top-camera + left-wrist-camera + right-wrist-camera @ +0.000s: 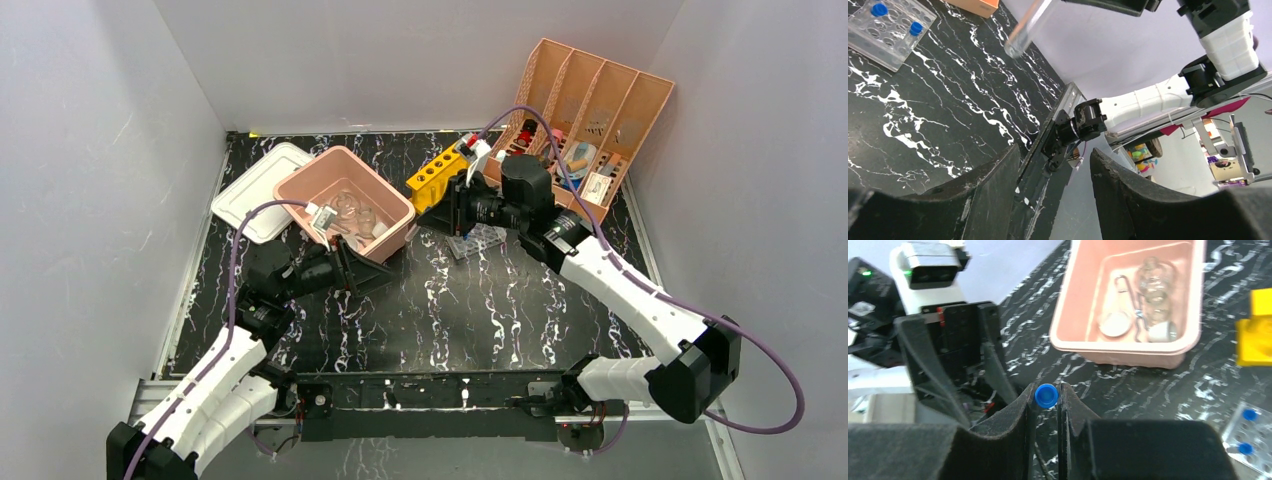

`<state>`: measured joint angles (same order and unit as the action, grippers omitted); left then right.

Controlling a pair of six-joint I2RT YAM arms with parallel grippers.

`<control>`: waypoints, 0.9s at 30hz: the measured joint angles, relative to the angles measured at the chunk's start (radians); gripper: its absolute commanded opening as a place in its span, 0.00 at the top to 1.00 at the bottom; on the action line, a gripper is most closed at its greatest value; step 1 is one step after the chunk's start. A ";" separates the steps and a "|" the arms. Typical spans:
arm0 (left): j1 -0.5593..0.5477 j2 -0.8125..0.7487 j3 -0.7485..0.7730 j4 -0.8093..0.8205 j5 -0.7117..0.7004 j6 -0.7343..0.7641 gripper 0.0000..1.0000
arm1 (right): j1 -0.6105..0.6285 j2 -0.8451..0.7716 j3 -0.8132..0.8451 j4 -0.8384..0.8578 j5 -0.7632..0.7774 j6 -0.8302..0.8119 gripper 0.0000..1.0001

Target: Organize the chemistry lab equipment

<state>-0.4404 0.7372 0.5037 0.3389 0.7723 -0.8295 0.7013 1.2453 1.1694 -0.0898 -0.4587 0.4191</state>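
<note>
The glass beakers (1153, 290), a white dish (1114, 324) and wire tongs (1129, 300) lie inside the pink tub (1128, 347). Just beside the tub's near corner, the left gripper (1053, 155) stands with its fingers apart, empty. Right of the tub, the right gripper (1047, 390) is clamped on a blue-capped tube (1046, 396).

Left arm (215, 375): bent at the elbow, reaching forward from its base.
Left claw (1053, 161): fingers parted, nothing between them.
Right arm (640, 300): stretched forward and to the left.
Right claw (1047, 391): fingers clamped on a blue-capped tube (1046, 397), its cap at their tips; the left claw sits to its left.
</note>
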 measured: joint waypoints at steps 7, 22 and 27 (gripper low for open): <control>0.000 0.000 0.000 -0.050 -0.006 0.038 0.47 | -0.044 0.016 0.019 -0.116 0.148 -0.089 0.85; 0.000 0.025 0.000 -0.050 -0.003 0.049 0.47 | -0.157 0.017 -0.058 -0.151 0.397 -0.195 0.85; 0.000 0.032 0.000 -0.042 -0.002 0.048 0.47 | -0.199 0.016 -0.098 -0.143 0.441 -0.205 0.85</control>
<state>-0.4404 0.7692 0.5037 0.2966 0.7700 -0.7815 0.5026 1.2617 1.0714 -0.2325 -0.0174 0.2142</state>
